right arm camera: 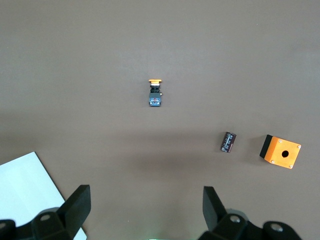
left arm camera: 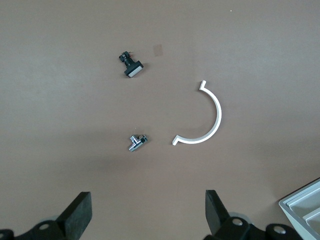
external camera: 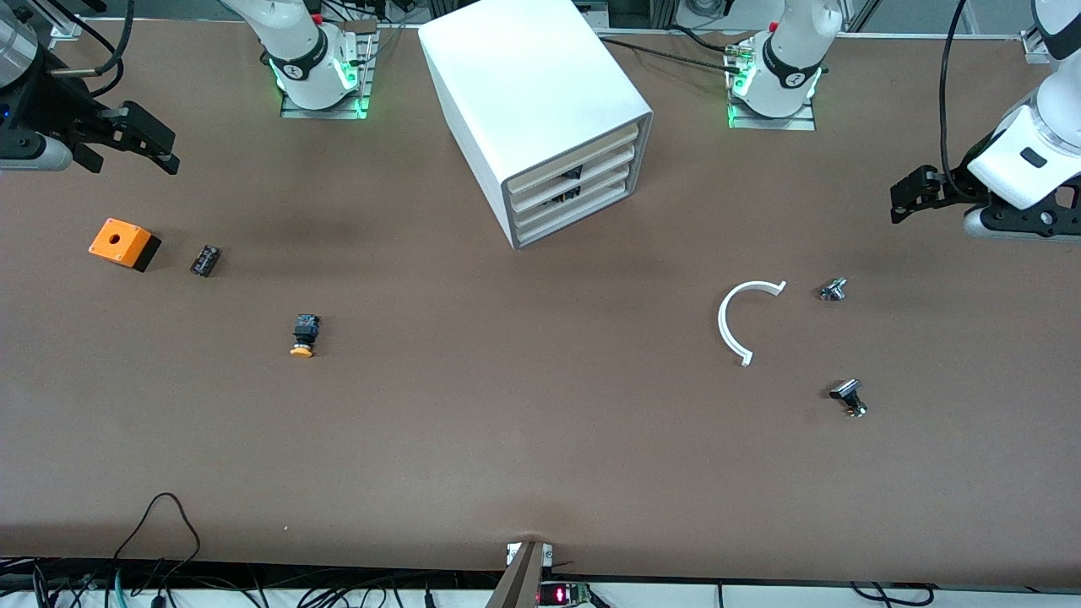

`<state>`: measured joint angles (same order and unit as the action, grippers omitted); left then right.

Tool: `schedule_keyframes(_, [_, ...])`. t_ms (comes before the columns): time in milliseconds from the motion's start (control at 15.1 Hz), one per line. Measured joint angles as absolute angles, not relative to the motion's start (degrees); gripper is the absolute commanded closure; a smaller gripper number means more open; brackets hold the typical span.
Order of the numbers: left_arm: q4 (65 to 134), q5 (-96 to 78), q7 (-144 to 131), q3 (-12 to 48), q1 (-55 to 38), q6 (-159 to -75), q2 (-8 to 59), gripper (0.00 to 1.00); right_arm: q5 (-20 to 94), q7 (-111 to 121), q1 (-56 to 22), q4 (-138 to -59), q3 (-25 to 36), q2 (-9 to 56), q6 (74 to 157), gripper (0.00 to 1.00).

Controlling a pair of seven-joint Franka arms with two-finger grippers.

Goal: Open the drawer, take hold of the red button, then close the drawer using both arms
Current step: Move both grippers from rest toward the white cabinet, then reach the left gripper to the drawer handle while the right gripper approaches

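both fingers spread, left gripper (external camera: 902, 201) and right gripper (external camera: 152, 139) raised over table ends

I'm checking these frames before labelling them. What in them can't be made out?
- Red-capped button: seen in no view; the closed drawers of the cabinet would hide their contents.
- Drawer contents: front view, only dark bits through the notches.
- Cabinet: both wrist views, only a corner, cut by the edge.

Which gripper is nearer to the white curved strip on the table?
Left. The left gripper hangs, jaws open, at its own end, where the white curved strip lies. The right gripper, also open, is up at the other end.
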<state>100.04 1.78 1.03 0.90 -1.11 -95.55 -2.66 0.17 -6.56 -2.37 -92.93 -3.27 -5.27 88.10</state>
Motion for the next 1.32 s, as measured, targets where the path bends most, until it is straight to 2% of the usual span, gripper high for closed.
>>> schedule_keyframes(463, [100.0,1.8,1.0,0.9,-1.2,-95.2,-2.7,0.0,0.2,-6.5,-2.4,-92.8,-3.3,-5.3,87.3,0.01])
schedule_keyframes(661, [100.0,1.8,1.0,0.9,-1.2,-95.2,-2.7,0.0,0.1,-6.6,-2.4,-92.8,-4.3,-5.0,84.0,0.01])
schedule_keyframes(926, [99.9,1.7,1.1,1.0,-2.1,-92.3,-2.0,0.0,0.0,-6.8,-2.5,-93.1,-5.6,-2.4,83.3,0.01])
schedule_keyframes(1322, [99.7,-11.9,3.1,2.3,-3.5,-83.6,1.5,0.0,0.0,-12.3,-6.0,-93.1,-5.8,5.5,91.1,0.01])
